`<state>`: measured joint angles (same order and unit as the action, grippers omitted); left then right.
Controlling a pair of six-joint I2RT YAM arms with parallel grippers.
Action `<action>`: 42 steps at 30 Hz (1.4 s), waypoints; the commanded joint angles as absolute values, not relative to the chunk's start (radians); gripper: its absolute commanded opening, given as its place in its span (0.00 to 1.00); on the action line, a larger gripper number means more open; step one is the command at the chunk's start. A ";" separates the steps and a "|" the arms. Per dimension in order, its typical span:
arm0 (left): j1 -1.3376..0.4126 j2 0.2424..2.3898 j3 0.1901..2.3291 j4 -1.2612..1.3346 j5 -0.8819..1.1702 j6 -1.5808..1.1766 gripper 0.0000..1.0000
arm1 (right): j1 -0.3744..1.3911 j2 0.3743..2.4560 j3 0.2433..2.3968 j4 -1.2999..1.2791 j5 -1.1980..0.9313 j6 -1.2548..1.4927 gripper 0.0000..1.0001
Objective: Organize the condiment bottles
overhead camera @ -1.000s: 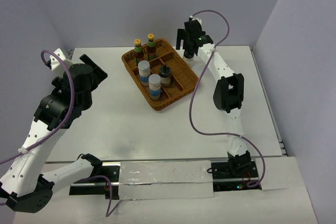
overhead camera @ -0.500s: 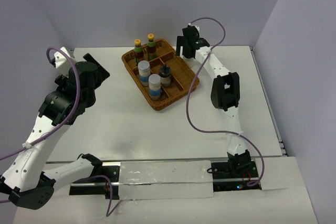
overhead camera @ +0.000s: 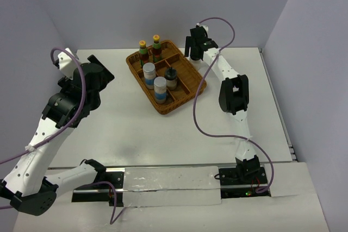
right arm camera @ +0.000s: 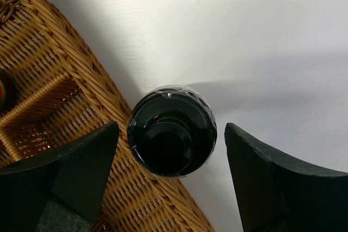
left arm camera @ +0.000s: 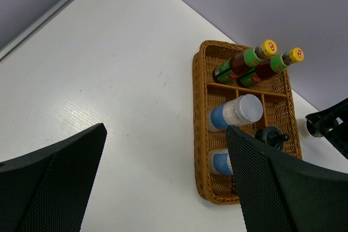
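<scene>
Wicker basket [overhead camera: 165,111] holds five bottles [overhead camera: 160,88]. Right gripper [right arm camera: 170,134] — jaws apart — straddles a black-capped bottle [right arm camera: 172,129] just outside its rim. Left gripper [left arm camera: 166,134] gapes wide, left of basket.

The robot's white-and-black left arm [overhead camera: 41,134] rises from its base and bends inward, elbow high, its black two-finger left gripper [overhead camera: 101,70] pointing forward and down with its fingers [left arm camera: 54,183] spread as wide as they go. The white-and-black right arm [overhead camera: 215,68] stretches far forward, wrist tipped downward, its black right gripper [overhead camera: 194,50] partly open, fingers [right arm camera: 272,183] apart.
</scene>
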<state>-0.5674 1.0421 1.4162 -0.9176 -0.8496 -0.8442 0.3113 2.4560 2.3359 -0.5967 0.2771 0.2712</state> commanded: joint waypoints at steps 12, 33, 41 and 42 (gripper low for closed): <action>-0.563 1.063 1.453 -0.895 -0.867 -0.813 1.00 | 0.299 2.383 2.307 -0.526 0.295 0.270 0.32; -0.562 1.007 1.434 -0.916 -0.852 -0.839 0.99 | 0.406 1.994 2.049 -0.412 0.320 0.270 0.19; -0.563 0.984 1.427 -0.935 -0.856 -0.850 1.00 | 0.441 2.038 1.958 -0.389 0.288 0.270 0.19; -0.563 0.982 1.426 -0.935 -0.856 -0.850 1.00 | 0.442 2.047 1.957 -0.393 0.287 0.270 0.19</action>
<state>-0.5674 1.0024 1.4162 -0.9268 -0.8528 -0.8362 0.4458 2.0333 1.9538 -0.4596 0.2846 0.2710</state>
